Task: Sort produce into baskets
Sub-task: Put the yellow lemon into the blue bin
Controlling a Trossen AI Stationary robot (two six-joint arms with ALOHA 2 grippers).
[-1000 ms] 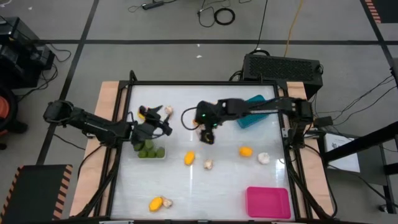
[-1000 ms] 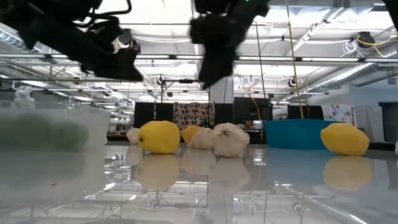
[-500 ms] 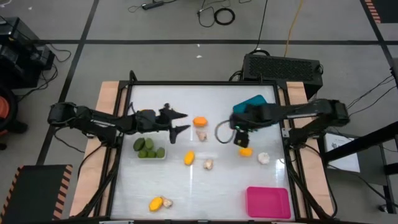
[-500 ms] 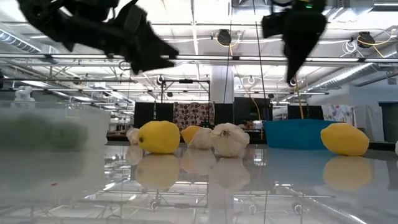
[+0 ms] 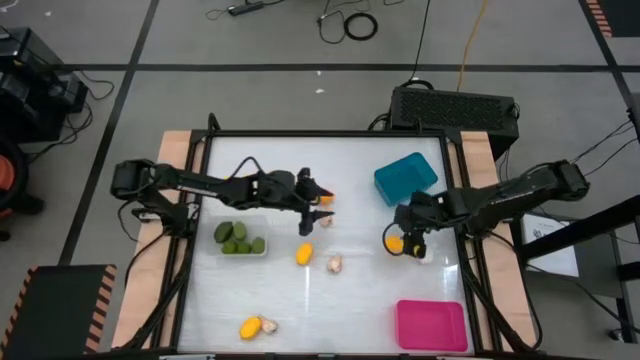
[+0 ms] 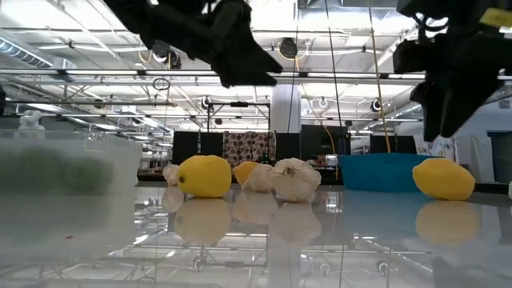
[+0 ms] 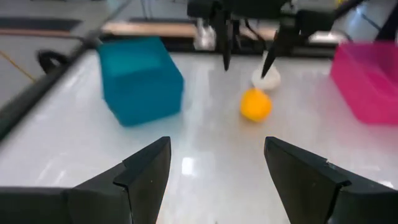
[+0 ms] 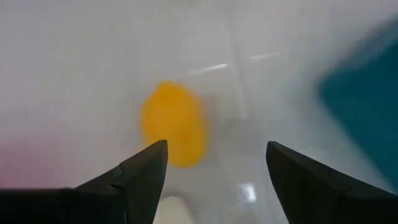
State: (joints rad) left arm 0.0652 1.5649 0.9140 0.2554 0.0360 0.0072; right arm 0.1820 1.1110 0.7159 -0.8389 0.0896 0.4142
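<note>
Green produce lies in the whitish clear basket (image 5: 240, 239) at the table's left. My left gripper (image 5: 312, 204) stands open and nearly level over the table's middle, beside an orange piece (image 5: 322, 198) and a garlic (image 5: 323, 221), with nothing between its fingers. My right gripper (image 5: 411, 240) hangs open, pointing down, above a yellow-orange piece (image 5: 395, 242) (image 8: 173, 124) and a garlic (image 5: 425, 254) near the right edge. The teal basket (image 5: 405, 178) (image 7: 140, 78) stands at the far right and the pink basket (image 5: 431, 325) at the near right.
A yellow piece (image 5: 304, 254) and a garlic (image 5: 335, 264) lie near the middle. Another yellow piece (image 5: 250, 326) with a garlic (image 5: 268, 325) lies at the near edge. A raised black frame (image 5: 200, 240) borders the white table.
My left gripper has swung from over the clear basket toward the table's middle and tipped up to nearly level. My right gripper has drawn back from the middle toward the right edge and sunk a little, now over the yellow-orange piece. Both stayed open.
</note>
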